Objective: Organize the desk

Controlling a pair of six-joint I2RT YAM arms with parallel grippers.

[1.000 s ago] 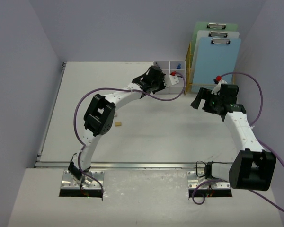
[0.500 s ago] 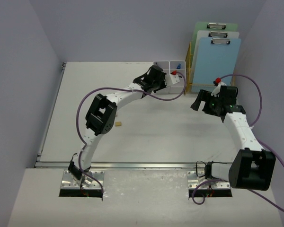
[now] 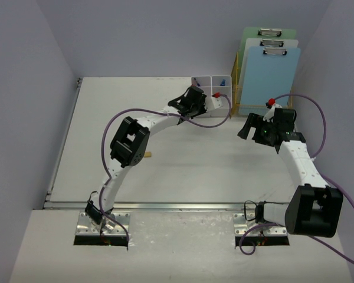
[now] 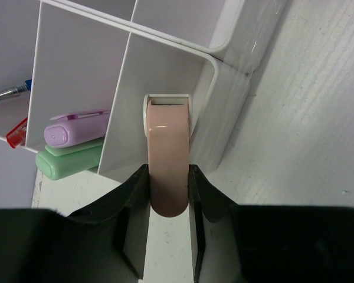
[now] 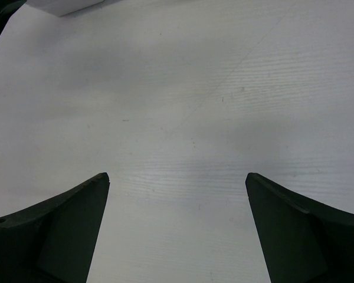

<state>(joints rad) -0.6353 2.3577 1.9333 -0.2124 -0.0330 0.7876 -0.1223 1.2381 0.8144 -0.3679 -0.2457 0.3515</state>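
Pink roll [image 4: 168, 147], probably light and rigid, sits pinched across its flat sides by left end effector [image 4: 168, 183]; right end effector [image 5: 177, 177] hangs spread.

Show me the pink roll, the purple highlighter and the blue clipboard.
pink roll [image 4: 168, 168]: left wrist view, its outer face.
purple highlighter [image 4: 76, 128]: left wrist view, its body.
blue clipboard [image 3: 270, 75]: top view, board centre.

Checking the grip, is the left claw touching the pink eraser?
Touching. The left wrist view shows the left claw clamped flush on both sides of the pink eraser, no gap.
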